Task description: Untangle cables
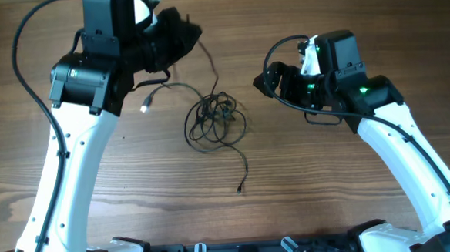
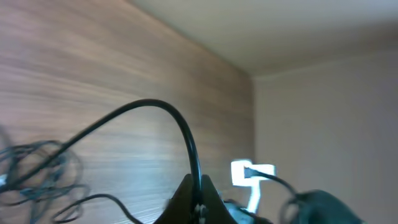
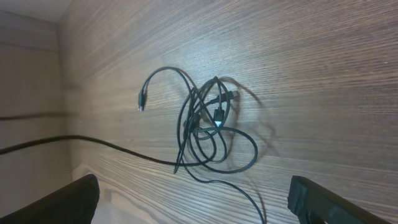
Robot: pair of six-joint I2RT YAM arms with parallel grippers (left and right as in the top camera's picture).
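Note:
A knot of thin black cables lies on the wooden table between the arms; it also shows in the right wrist view. One strand rises from it up to my left gripper, which is shut on that black cable and holds it above the table. A silver-tipped plug lies left of the knot. A loose cable tail ends at the front. My right gripper is open and empty, hovering right of the knot.
The wooden tabletop surrounds the knot. My right arm's own black cable loops at its wrist. A pale wall stands beyond the table's far edge.

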